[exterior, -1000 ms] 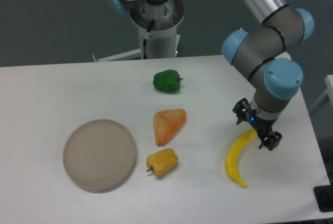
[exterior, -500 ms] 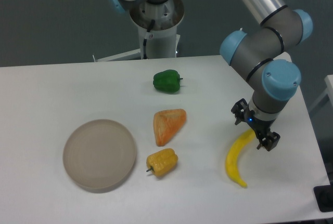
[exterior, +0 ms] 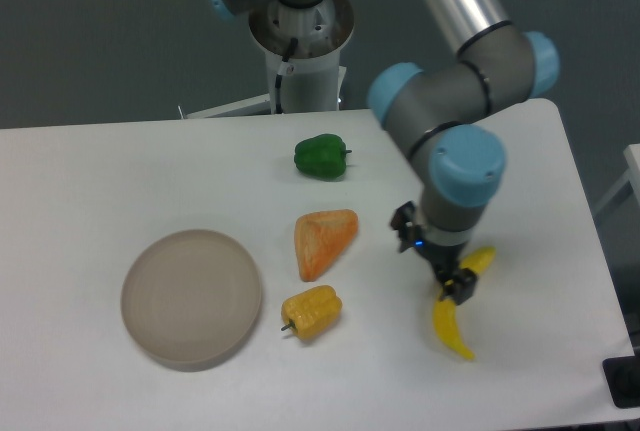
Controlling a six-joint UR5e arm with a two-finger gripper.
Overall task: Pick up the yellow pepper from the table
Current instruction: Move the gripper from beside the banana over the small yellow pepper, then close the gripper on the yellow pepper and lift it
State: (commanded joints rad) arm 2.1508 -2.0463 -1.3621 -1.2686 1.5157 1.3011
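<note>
The arm has swung left across the tabletop (exterior: 90,181) in the last half second — a moment ago the gripper (exterior: 433,259) hung out near the right edge, beside the upper end of the banana (exterior: 456,319), and now it sits over the banana's middle, closer to the centre. The elbow and wrist joints have come in with it. Nothing on the tabletop has shifted.

I take that as the start of the approach: the arm is heading toward the yellow pepper (exterior: 311,312), but it is not there yet. The pepper lies near the front edge, about midway along it, just right of the round plate (exterior: 191,297) and just below the orange wedge (exterior: 322,241), stem pointing left toward the plate. The jaws stand open, two dark fingers spread with nothing between them.

Room to move looks fair. Between the gripper and the pepper the white surface is bare, so a straight leftward pass meets nothing. The tighter part is the landing — the wedge sits close behind the pepper and the plate's rim close on its left, so the fingers would do best closing left to right or coming straight down. The green pepper (exterior: 321,156) is well apart, toward the back edge, and the front edge leaves a modest strip of bare tabletop below the pepper.
</note>
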